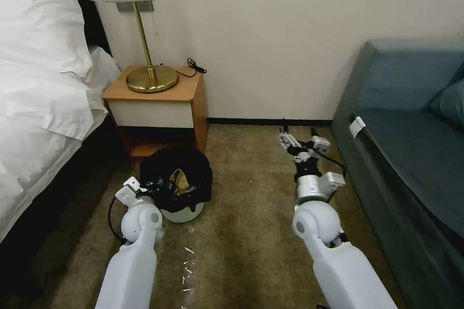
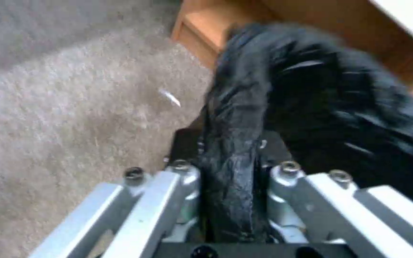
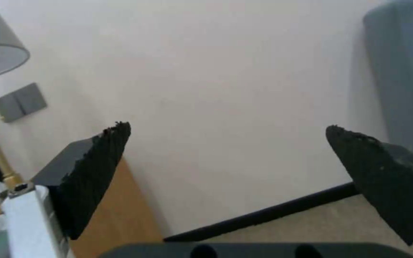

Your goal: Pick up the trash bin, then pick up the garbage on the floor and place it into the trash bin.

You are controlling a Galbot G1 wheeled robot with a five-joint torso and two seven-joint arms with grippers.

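The left gripper [image 2: 230, 200] is clamped on the black-bagged rim of the trash bin [image 1: 180, 188], which sits at ten o'clock beside the nightstand [image 1: 157, 101], a yellow-brown wrapper [image 1: 181, 179] inside. The right gripper [image 1: 299, 142] hovers at one o'clock over carpet, fingers [image 3: 91, 172] spread wide.

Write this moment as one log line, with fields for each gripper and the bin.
left gripper: shut on trash bin rim | right gripper: open, empty, raised toward wall | bin: beside nightstand, wrapper inside

Soft even indoor light, left wrist view blurred, perhaps by motion
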